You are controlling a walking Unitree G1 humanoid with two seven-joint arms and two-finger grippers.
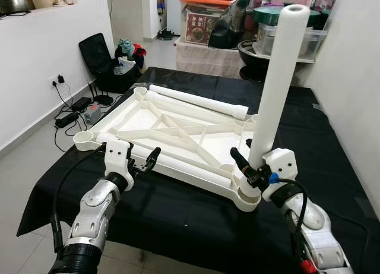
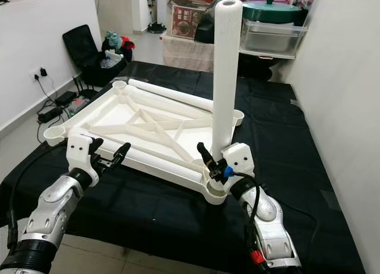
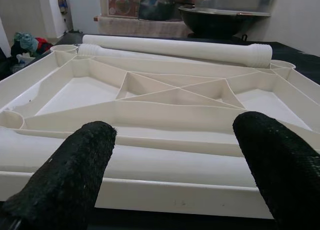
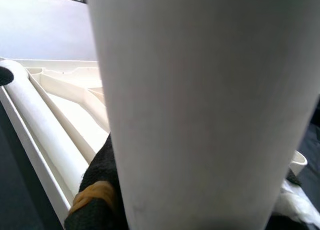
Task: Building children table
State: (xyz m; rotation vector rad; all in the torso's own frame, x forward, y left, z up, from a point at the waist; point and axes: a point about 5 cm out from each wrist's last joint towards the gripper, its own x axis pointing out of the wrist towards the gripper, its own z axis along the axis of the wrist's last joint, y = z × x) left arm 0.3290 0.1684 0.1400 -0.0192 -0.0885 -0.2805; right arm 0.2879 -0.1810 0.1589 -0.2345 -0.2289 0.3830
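Observation:
An upside-down white plastic table top [image 1: 133, 116] lies on a black-covered table [image 1: 178, 220]. Two white legs lie along its far edge and another [image 1: 184, 167] along its near edge. A fourth leg [image 1: 279, 78] stands upright over the near right corner socket [image 1: 246, 198], with my right gripper [image 1: 252, 165] shut on its lower end; its black finger [image 4: 97, 190] presses the leg [image 4: 200, 105]. My left gripper [image 1: 142, 158] is open at the near left edge, just in front of the near lying leg [image 3: 150, 162], holding nothing.
A black bag [image 1: 101, 57] and a power strip with cables [image 1: 77, 113] are on the floor at the left. Boxes and a black pan [image 1: 252, 51] crowd the shelf behind the table. A white wall [image 1: 350, 78] stands close on the right.

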